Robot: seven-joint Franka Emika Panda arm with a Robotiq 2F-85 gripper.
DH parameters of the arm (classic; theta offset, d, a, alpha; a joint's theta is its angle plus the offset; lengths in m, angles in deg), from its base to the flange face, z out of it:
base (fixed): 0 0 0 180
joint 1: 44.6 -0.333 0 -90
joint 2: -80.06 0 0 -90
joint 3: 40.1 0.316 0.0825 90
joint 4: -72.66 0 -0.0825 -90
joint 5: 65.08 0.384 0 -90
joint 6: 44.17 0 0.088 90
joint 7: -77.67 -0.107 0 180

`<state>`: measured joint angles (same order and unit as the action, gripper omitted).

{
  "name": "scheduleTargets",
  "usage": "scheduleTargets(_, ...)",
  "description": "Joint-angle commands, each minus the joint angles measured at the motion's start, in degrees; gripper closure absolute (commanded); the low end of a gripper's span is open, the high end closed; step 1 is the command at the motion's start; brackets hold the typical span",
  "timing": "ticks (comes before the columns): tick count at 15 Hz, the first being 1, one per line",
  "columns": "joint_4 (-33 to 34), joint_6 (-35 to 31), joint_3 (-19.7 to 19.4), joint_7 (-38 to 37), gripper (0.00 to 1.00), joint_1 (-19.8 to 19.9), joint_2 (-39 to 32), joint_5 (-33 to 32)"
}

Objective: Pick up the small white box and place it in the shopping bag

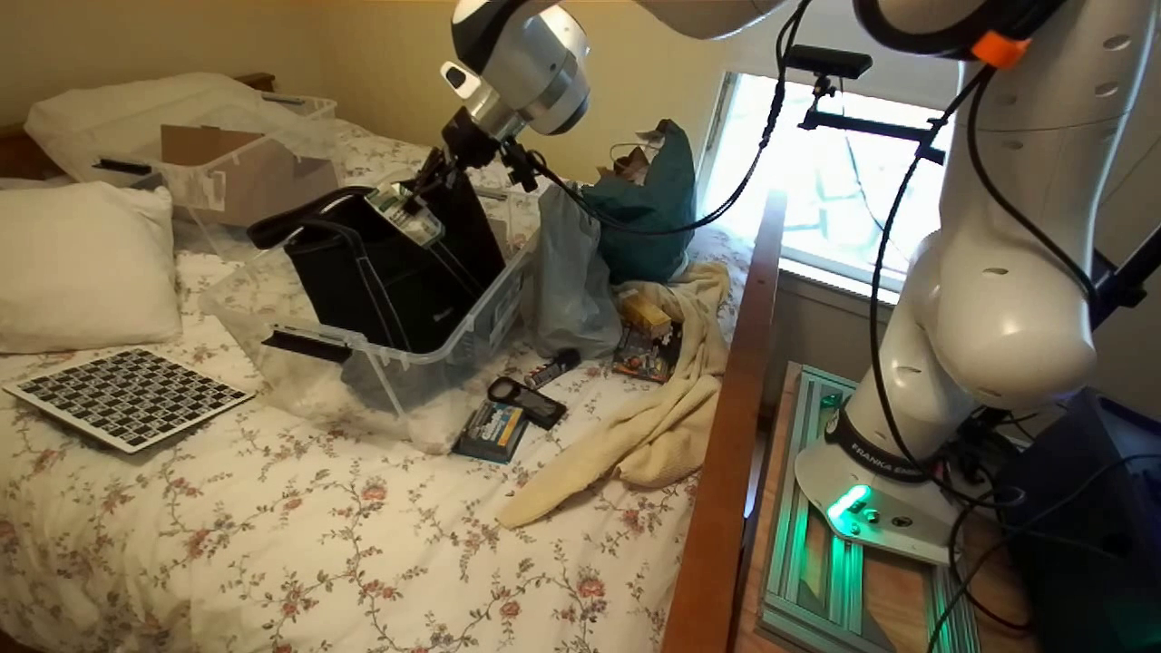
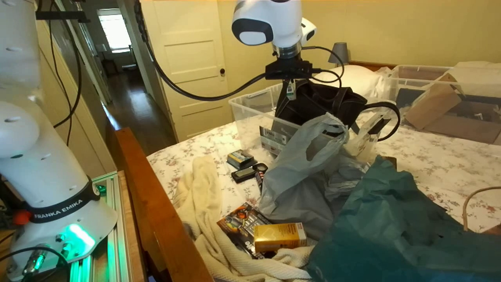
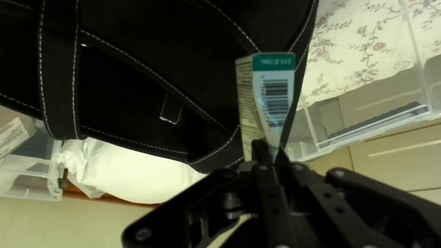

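Box (image 1: 408, 218) in fingers (image 1: 430, 176) over bag (image 1: 417, 304)

In an exterior view, a boxy black soft-sided bag (image 1: 417, 290) sits in a rectangular clear plastic bin (image 1: 313, 385), a square black-and-white board (image 1: 131, 399) at its eight o'clock.

FREE: bedspread (image 1: 363, 526) between checkerboard (image 1: 131, 399) and blanket (image 1: 653, 426) | BLOCKING: handle loop (image 2: 397, 117) of shopping bag (image 1: 426, 299), bin (image 1: 413, 357) around it, grey bag (image 1: 571, 281)

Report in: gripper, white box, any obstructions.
Gripper shut on small white box. Box at the black bag, not yet released; unclear whether past its rim. No obstruction seen; handle strap off to one side.
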<state>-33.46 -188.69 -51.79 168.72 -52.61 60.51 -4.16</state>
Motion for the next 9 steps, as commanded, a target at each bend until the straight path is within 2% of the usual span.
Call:
scheduleTargets(1,6.5,1.6,7.3,1.6,0.99,7.8,-5.1,-0.7)
scheduleTargets(4,9.3,1.4,10.5,1.7,0.99,10.9,-8.0,-1.1)
scheduleTargets(9,13.8,1.5,13.1,0.4,0.99,12.9,-12.6,-2.3)
